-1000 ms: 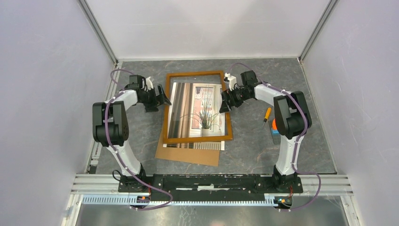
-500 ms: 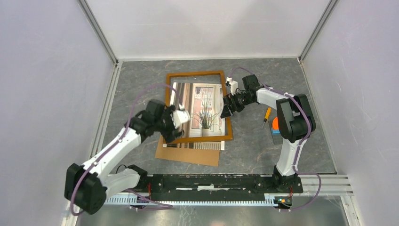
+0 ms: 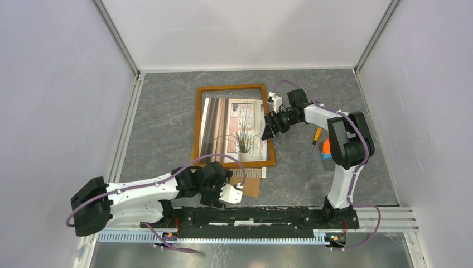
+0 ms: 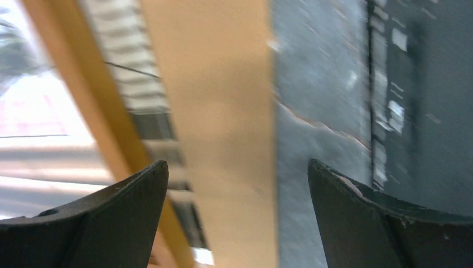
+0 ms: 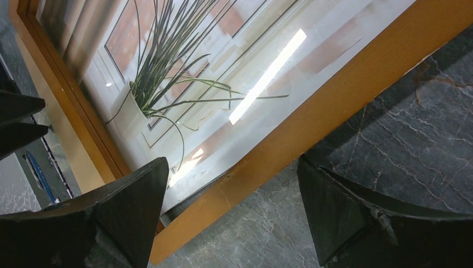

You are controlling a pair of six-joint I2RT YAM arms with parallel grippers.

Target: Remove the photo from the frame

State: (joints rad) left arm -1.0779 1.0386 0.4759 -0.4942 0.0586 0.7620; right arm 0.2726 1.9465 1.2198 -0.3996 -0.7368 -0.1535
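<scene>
The frame [image 3: 231, 87] lies flat mid-table, its orange-brown moulding around the photo [image 3: 234, 131] of a window and a spiky potted plant. My right gripper [image 3: 266, 127] stands open over the frame's right side. In the right wrist view its fingers straddle the moulding [image 5: 334, 95], one over the photo [image 5: 223, 72] and one over the table, with nothing held in the right gripper [image 5: 231, 162]. My left gripper [image 3: 216, 193] is low at the frame's near edge. The left gripper [image 4: 237, 167] is open and empty above the brown back panel [image 4: 223, 111].
A brown back panel [image 3: 250, 188] and a white striped sheet [image 3: 251, 173] stick out from under the frame's near edge. An orange-handled screwdriver [image 3: 316, 135] and an orange-and-blue object [image 3: 326, 152] lie to the right. The black base rail [image 3: 251, 215] runs along the front.
My left arm has swung from the frame's left side down and back to the near edge, ending over the brown panel. The right gripper has barely moved.
</scene>
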